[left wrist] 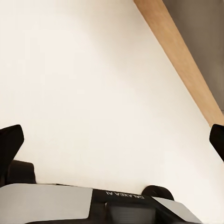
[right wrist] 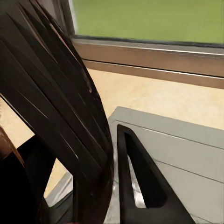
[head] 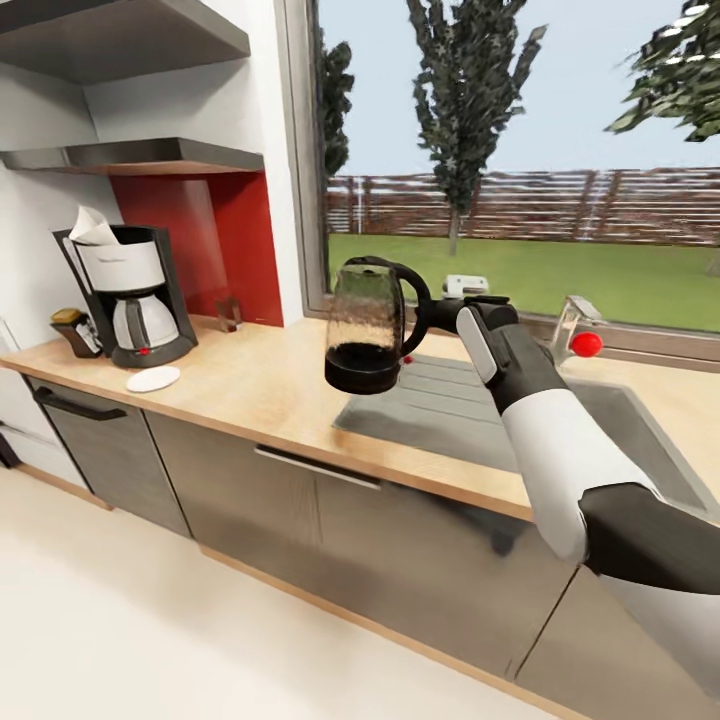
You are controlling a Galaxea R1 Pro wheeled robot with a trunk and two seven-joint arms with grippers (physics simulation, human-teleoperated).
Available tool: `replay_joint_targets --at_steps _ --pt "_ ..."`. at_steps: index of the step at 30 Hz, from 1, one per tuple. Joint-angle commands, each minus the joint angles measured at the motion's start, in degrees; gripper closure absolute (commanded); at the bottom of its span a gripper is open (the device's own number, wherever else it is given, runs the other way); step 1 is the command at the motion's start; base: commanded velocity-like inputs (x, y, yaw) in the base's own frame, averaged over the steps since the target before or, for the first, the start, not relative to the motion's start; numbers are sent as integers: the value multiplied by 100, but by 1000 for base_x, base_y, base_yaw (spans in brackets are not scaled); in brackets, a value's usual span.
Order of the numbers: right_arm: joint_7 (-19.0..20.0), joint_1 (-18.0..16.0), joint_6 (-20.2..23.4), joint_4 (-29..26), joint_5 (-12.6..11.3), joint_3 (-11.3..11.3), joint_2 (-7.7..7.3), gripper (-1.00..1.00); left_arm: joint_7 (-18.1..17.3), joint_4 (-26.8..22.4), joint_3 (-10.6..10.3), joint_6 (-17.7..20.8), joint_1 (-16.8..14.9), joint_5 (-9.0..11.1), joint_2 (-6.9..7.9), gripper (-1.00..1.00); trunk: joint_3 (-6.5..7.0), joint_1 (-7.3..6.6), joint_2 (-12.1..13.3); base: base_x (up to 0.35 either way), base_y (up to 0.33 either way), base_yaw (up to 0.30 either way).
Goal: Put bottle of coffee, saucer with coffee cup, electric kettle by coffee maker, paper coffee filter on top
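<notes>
The electric kettle (head: 365,325) hangs in the air above the kitchen countertop (head: 260,385) by the sink's drainboard, with my right gripper (head: 438,316) shut on its looped handle (right wrist: 60,102). Far left stands the coffee maker (head: 135,300), a white paper coffee filter (head: 92,228) on its top. The bottle of coffee (head: 72,330) leans beside its left side and the saucer (head: 153,379) lies bare in front of it. The coffee cup is out of view. Above hangs the kitchen shelf (head: 150,155). My left gripper (left wrist: 114,140) is open over the pale floor.
A sink (head: 625,425) with drainboard (head: 430,400) and a faucet (head: 575,320) with a red knob lies under my right arm. A small glass object (head: 229,314) stands by the red backsplash. A large window runs behind the counter. Grey cabinet fronts sit below.
</notes>
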Motion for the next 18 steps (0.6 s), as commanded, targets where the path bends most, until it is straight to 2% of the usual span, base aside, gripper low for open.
replay_joint_targets --at_steps 1,18 --pt "-45 -6 20 -6 -63 10 1 100 -19 1 0 20 -3 17 1 -100 -6 2 -3 180 290 1" --pt "-45 -6 20 -5 -63 5 -1 100 -19 1 0 29 -3 15 1 -100 -6 2 -3 87 306 0"
